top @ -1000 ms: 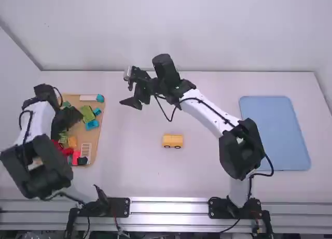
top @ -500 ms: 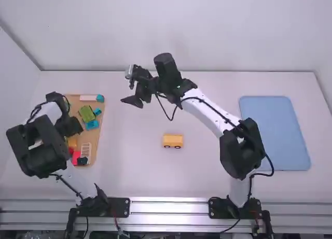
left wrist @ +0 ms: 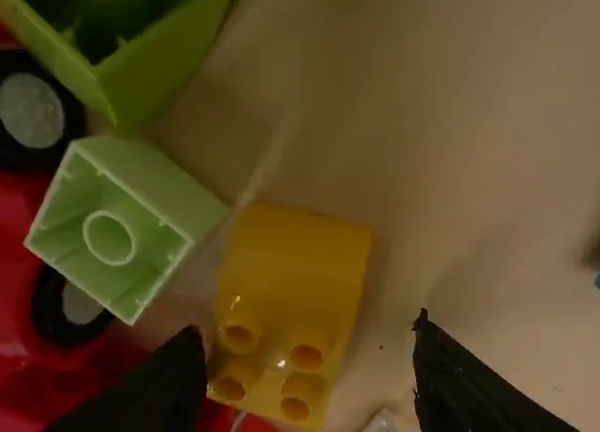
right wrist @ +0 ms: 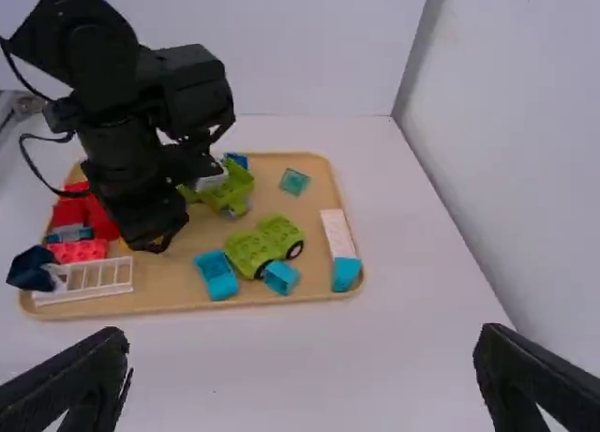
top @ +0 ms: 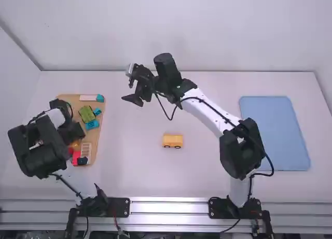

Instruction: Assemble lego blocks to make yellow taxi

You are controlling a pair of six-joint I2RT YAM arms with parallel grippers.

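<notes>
Yellow block (left wrist: pixel 300 273) under left pincer (top: pixel 74 132) has room along one edge.

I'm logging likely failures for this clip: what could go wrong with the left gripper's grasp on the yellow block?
The yellow block lies closer to one finger of the left gripper, so closing might shove or twist it. The pale green block sits right by its corner and could get nudged. Red pieces crowd that nearer finger, which may bump them.
</notes>
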